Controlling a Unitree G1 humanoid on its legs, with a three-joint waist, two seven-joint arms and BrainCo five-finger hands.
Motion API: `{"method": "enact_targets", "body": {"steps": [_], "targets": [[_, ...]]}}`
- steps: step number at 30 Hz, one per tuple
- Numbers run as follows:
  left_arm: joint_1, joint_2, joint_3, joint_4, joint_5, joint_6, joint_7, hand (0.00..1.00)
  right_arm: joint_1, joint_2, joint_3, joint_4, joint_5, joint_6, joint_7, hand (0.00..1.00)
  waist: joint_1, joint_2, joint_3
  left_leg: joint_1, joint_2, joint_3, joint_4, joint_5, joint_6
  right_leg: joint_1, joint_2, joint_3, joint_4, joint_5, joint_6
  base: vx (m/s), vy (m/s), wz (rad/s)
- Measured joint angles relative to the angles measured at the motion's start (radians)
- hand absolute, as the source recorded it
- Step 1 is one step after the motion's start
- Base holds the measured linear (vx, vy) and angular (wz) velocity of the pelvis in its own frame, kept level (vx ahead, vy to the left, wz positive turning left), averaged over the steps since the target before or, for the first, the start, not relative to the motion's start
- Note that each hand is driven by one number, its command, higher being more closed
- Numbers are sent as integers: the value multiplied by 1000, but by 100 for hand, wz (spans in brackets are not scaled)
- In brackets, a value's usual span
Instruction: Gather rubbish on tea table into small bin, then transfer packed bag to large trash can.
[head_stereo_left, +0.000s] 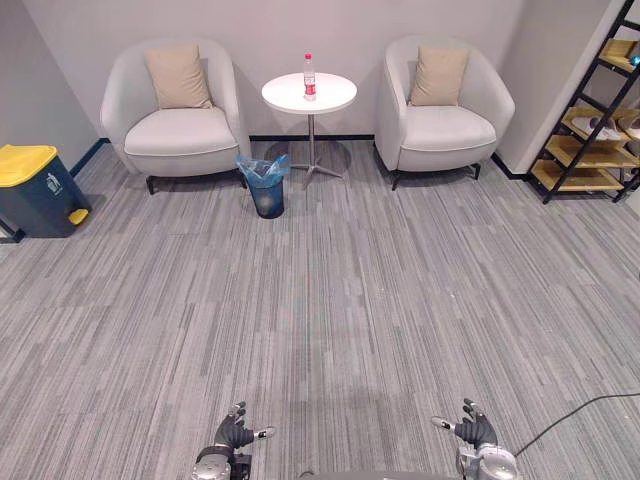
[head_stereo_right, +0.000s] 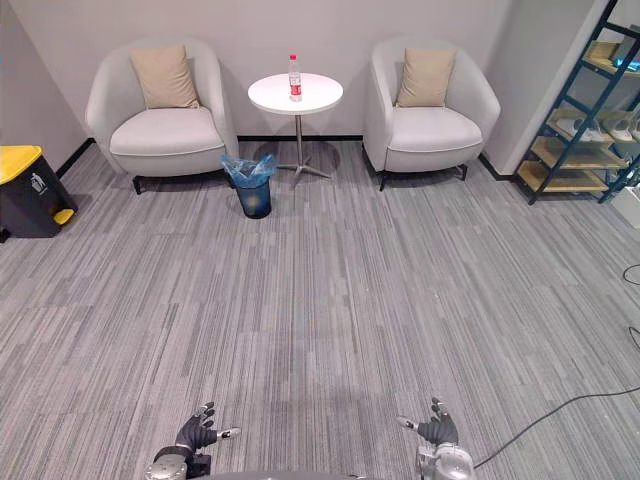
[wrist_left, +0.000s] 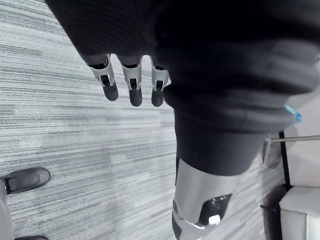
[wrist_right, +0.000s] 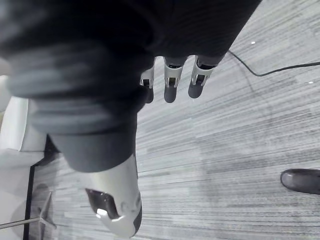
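A plastic bottle (head_stereo_left: 309, 77) with a red label stands upright on the round white tea table (head_stereo_left: 330, 96) at the far end of the room. On the floor left of the table's foot stands a small bin (head_stereo_left: 265, 186) lined with a blue bag. A large dark trash can (head_stereo_left: 38, 188) with a yellow lid sits by the left wall. My left hand (head_stereo_left: 236, 434) and right hand (head_stereo_left: 474, 429) hang low at the near edge, far from the table, both open with fingers relaxed and nothing in them.
Two pale armchairs (head_stereo_left: 180, 120) (head_stereo_left: 440, 110) with beige cushions flank the table. A dark shelf rack (head_stereo_left: 592, 120) with wooden boards stands at the right wall. Wide grey carpet lies between me and the table. A dark part of my own base rests on the carpet nearby.
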Motion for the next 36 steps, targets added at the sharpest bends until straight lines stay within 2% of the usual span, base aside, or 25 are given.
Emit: {"method": "enact_targets", "body": {"steps": [4, 15, 27, 36], "targets": [[-1, -6, 37, 6, -1, 2, 9, 0, -2, 0, -1, 1, 6, 0, 0, 0, 0, 0, 0, 0, 0, 0, 1, 4, 6, 4, 1, 0, -6, 7, -10, 0, 0, 0], [-5, -8, 37, 16, -1, 2, 7, 0, -18, 1, -1, 5, 19, 0, 1, 0, 0, -1, 0, 13, 0, 0, 1, 4, 6, 20, 3, 0, -14, 7, -10, -23, -11, 0], [-2, -8, 37, 16, -1, 2, 6, 0, -17, -5, 4, -5, -19, 0, 7, 0, 0, -2, 2, 9, 1, 3, 0, 3, 4, 17, 3, 3, -17, 8, -12, -34, -12, 0], [-3, -8, 35, 13, -1, 2, 6, 0, -11, -10, 12, -76, -20, -2, 15, 0, 0, -1, 3, 3, 7, 6, 0, -2, 0, 16, 10, 6, -27, 8, -12, 0, 0, 0]]}}
